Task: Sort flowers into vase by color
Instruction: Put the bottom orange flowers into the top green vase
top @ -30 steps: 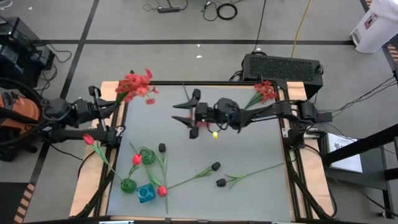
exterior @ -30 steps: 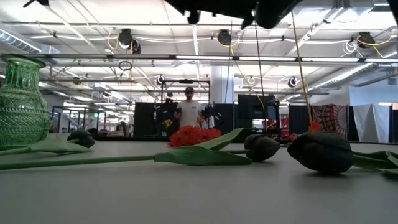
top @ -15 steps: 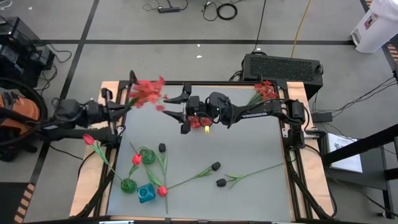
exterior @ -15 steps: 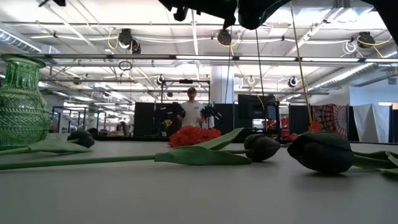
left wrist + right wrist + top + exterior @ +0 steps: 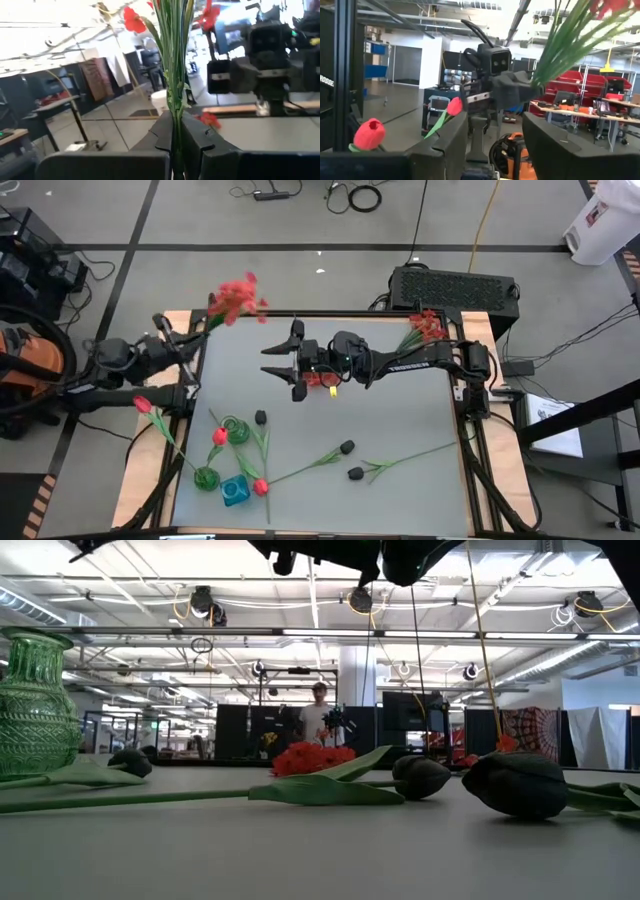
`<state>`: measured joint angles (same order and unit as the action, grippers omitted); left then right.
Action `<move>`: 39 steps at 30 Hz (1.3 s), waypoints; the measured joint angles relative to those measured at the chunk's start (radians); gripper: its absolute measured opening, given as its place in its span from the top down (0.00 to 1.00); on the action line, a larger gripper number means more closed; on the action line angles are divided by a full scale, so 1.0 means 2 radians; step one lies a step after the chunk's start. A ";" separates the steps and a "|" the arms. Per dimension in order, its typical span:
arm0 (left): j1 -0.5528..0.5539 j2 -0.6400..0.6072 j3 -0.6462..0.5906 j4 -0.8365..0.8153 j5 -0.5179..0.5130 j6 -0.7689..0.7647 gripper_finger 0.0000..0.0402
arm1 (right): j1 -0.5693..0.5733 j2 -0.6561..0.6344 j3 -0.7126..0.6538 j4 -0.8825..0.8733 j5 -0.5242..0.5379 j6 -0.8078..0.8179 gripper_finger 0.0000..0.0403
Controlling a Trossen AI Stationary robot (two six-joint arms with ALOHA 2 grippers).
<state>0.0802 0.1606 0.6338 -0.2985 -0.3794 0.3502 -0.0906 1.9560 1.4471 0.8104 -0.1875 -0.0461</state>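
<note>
**Left arm holds frilly red spray; right arm raised, jaws apart**

Part of a brand name can be read on an arm in the right wrist view; a white tag on the white container (image 5: pixel 603 222) on the floor is too small to read.

Near edge of the table (image 5: pixel 420 430): a blue vase (image 5: pixel 234 491) stands beside a small green vase (image 5: pixel 206 477); a second green vase (image 5: pixel 237 430) stands just beyond; red-pink tulip buds (image 5: pixel 260 486) on thin green stems lie around them; black buds (image 5: pixel 347 447) on long stems lie towards the middle, dark and rounded in the low view (image 5: pixel 515 783).

Middle: the right gripper (image 5: pixel 283 360) hovers above the table, fingers part open, nothing between them.

Left edge: the left gripper (image 5: pixel 186 346) is clamped on the green stems of a frilly red clustered spray (image 5: pixel 236 296); the stems (image 5: pixel 174 60) stand upright between its closed fingers (image 5: pixel 197 142) in the left wrist view; the blooms overhang the far left corner; a single tulip (image 5: pixel 142 404) lies nearer, at the table's left edge.

Far right corner: another frilly red cluster (image 5: pixel 427 326) lies on the table.

Beyond: a person (image 5: pixel 318 718) stands in the room.
</note>
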 joint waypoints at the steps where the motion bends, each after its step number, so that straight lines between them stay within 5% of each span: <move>1: 0.003 -0.007 0.000 0.000 0.001 0.000 0.96 | 0.000 0.000 0.000 0.000 0.000 0.000 0.55; 8: 0.006 -0.016 0.000 -0.019 0.091 -0.036 0.96 | -0.001 0.000 0.000 0.022 0.000 -0.001 0.55; 27: 0.006 0.151 0.000 0.115 0.212 -0.054 0.96 | -0.001 0.000 -0.001 0.023 -0.001 -0.004 0.55; 39: 0.006 0.181 0.000 0.150 0.250 -0.068 0.96 | 0.000 -0.019 -0.001 0.034 -0.001 -0.026 0.55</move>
<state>0.0917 0.5232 0.6346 0.0008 0.1197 0.2143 -0.0898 1.9181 1.4445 0.8780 -0.1898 -0.0978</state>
